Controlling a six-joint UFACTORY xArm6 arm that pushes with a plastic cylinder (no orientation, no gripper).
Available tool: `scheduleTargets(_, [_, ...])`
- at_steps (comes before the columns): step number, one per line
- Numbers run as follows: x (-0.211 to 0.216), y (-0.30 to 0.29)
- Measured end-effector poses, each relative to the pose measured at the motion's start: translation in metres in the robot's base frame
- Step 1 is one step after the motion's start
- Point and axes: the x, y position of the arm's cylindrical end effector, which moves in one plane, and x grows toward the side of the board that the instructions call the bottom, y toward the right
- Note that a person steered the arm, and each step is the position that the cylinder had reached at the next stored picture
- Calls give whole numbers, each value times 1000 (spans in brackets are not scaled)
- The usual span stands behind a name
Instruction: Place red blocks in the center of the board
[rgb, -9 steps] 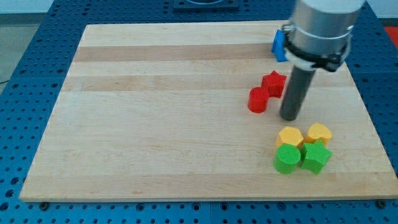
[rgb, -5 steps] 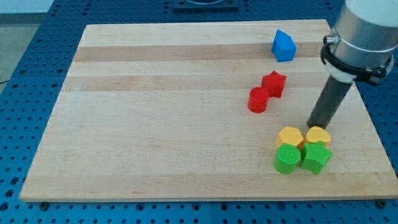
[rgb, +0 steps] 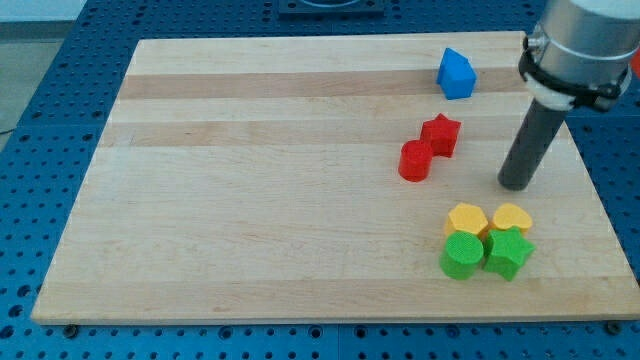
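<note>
A red star block and a red cylinder block sit touching each other, right of the board's middle. My tip rests on the board to the right of both red blocks, well apart from them, and just above the yellow blocks. The dark rod rises from it to the view's upper right.
A blue block stands near the board's top right. Two yellow blocks and two green blocks cluster at the lower right. The wooden board lies on a blue perforated table.
My tip swung right from beside the red star to just above the yellow blocks, then moved a little up. No block has moved.
</note>
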Motion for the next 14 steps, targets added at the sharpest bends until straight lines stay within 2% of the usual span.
scheduleTargets(1, [-36,51])
scheduleTargets(2, [-62,64])
scheduleTargets(3, [-65,17])
scheduleTargets(5, [-65,-133])
scheduleTargets(7, [-65,-171])
scheduleTargets(8, [-65,-216])
scheduleTargets(9, [-71,-200])
scheduleTargets(10, [-83,-119])
scheduleTargets(11, [-86,-12])
scheduleTargets(12, [-66,27])
scheduleTargets(14, [-4,-34])
